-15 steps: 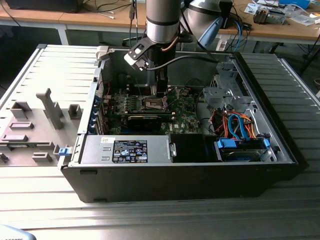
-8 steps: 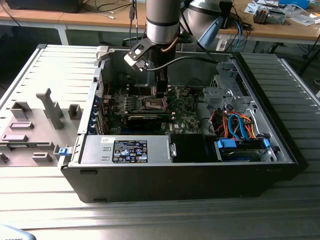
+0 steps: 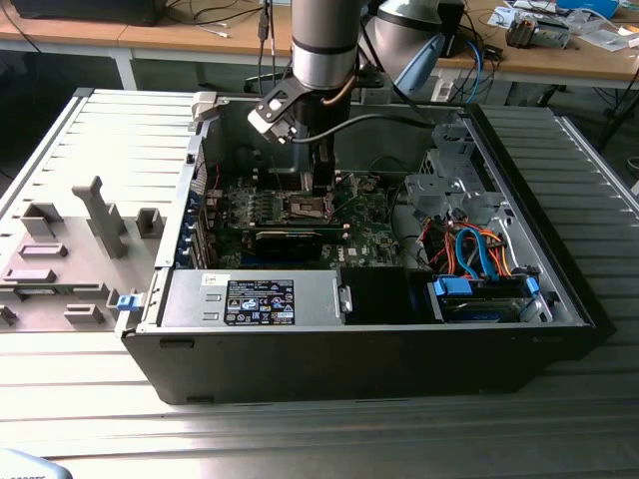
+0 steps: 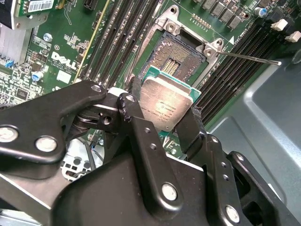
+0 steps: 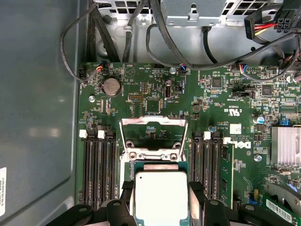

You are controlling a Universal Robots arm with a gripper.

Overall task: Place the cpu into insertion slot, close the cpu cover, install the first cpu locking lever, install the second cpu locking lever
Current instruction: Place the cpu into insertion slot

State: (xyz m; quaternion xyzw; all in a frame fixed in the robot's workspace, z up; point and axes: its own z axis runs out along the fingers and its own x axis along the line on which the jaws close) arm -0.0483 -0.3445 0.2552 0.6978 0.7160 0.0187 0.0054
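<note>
Lying open, the black computer case (image 3: 349, 364) holds a green motherboard (image 5: 155, 89) and a power supply (image 3: 200, 299) with a printed label (image 3: 259, 301). Over the bare insertion slot (image 4: 181, 49), the gripper (image 4: 161, 109) has its jaws clamped on the cpu (image 4: 164, 96).

In the second wrist view the cpu (image 4: 165, 101) sits clamped in the gripper (image 4: 160, 110), over the open socket (image 4: 176, 54) on the motherboard (image 4: 70, 56). Memory slots (image 4: 117, 42) flank the socket.
</note>
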